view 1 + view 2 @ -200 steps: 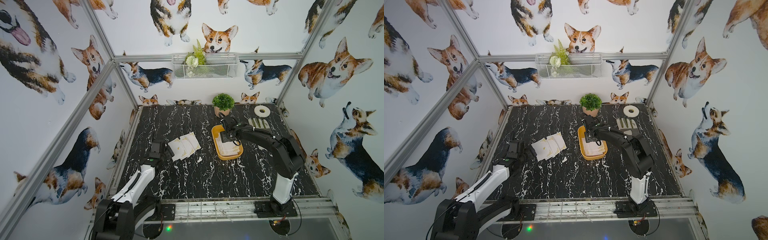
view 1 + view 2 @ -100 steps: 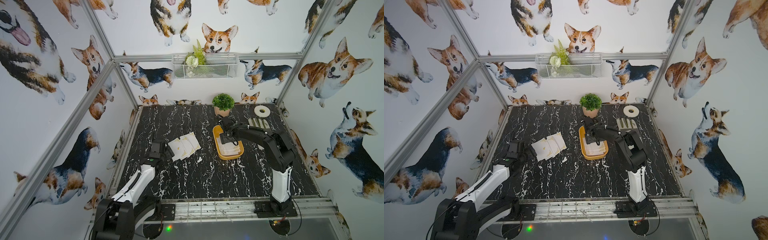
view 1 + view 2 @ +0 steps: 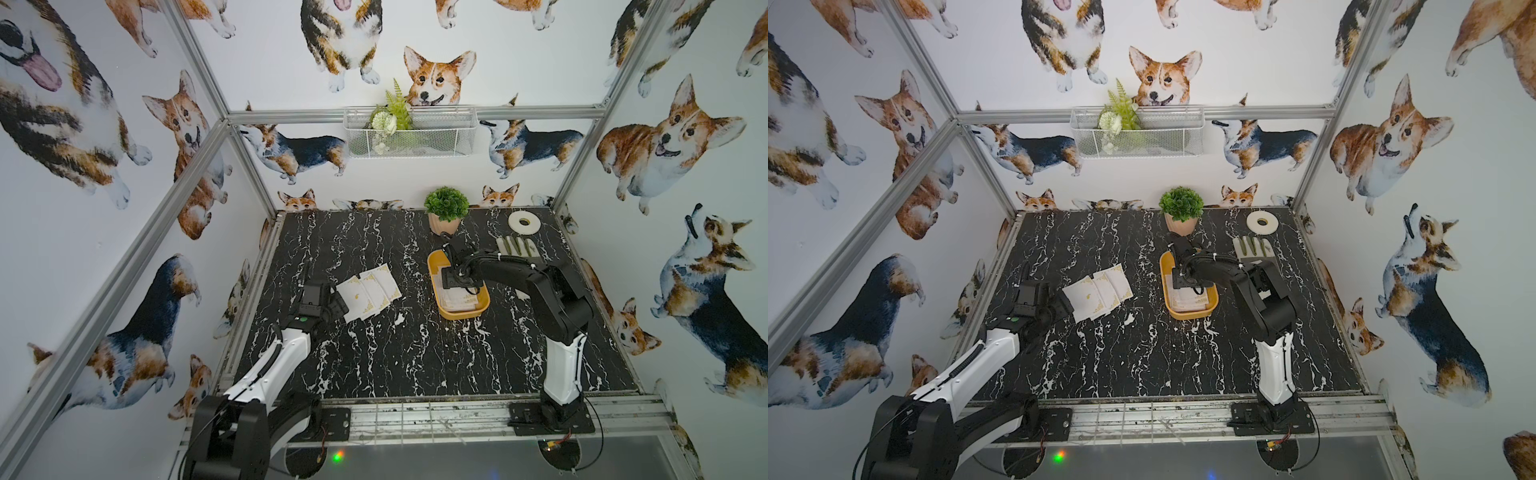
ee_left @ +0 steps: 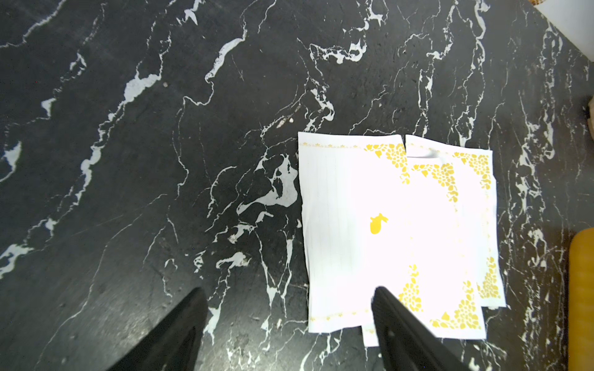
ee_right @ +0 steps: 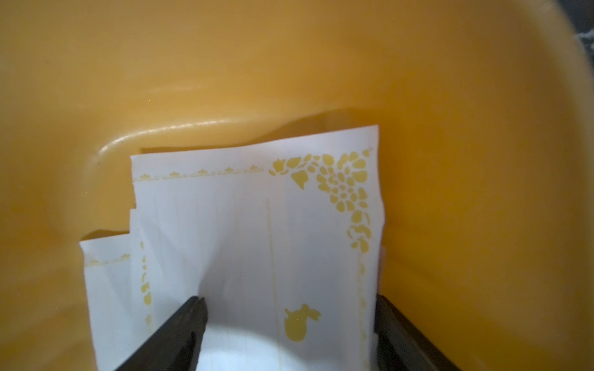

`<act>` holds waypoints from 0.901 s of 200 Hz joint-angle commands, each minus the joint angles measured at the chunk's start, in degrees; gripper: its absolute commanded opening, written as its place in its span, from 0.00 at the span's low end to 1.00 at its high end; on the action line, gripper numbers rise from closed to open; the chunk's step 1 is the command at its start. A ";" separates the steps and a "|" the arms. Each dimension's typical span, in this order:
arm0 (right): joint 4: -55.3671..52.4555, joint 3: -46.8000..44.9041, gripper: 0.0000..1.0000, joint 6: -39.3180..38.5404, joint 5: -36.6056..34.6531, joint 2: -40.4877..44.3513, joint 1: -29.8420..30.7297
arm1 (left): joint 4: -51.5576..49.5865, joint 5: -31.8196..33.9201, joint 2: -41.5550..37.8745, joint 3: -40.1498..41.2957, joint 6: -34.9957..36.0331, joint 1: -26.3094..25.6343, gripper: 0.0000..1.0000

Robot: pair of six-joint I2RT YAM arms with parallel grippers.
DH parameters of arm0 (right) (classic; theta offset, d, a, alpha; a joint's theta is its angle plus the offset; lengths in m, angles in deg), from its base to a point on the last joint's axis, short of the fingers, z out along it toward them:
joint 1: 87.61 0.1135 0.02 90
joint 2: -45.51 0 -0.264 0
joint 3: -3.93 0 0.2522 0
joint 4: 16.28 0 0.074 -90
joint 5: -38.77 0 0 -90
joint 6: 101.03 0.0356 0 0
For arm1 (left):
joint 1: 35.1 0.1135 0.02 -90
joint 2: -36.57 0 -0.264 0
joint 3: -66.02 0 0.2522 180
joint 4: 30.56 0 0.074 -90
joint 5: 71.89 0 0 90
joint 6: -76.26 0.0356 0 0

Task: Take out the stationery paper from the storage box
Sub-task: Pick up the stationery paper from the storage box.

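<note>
Right gripper [image 5: 289,305], jaws spread, sits low inside the storage box [image 5: 289,64] astride the top sheet of stationery paper [image 5: 250,221]; more sheets lie beneath, others lie out on the table [image 3: 395,365] by the left gripper [image 4: 289,295], jaws likewise apart. Closing gently should buckle only the top sheet; lift straight to clear the box wall

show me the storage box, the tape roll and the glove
storage box [image 3: 462,314]: in a top view, on its near rim
white tape roll [image 3: 513,224]: in a top view, on the ring's left side
white-and-grey glove [image 3: 516,247]: in a top view, on its fingers
</note>
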State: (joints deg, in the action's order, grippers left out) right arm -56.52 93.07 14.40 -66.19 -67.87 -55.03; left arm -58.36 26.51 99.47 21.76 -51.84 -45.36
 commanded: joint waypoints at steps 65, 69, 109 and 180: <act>-2.77 -0.92 0.44 -0.01 0.24 4.43 0.12 | -0.26 0.03 0.13 -0.08 -0.04 0.15 0.84; -2.79 -0.92 0.41 -0.03 0.28 4.48 0.12 | -0.24 0.03 0.21 -0.08 -0.04 0.15 0.84; -3.49 -0.46 0.22 -0.29 0.18 4.16 0.12 | -0.19 -0.23 0.47 -0.17 -0.12 0.15 0.84; -4.06 -0.14 0.00 -0.73 0.72 5.94 0.30 | -0.19 -0.67 0.17 -0.16 -0.31 0.15 0.84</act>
State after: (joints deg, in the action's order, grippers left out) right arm -59.37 92.39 14.20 -65.58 -63.30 -54.99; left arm -58.36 25.88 100.01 21.76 -51.84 -45.34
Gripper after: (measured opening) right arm 0.072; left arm 0.837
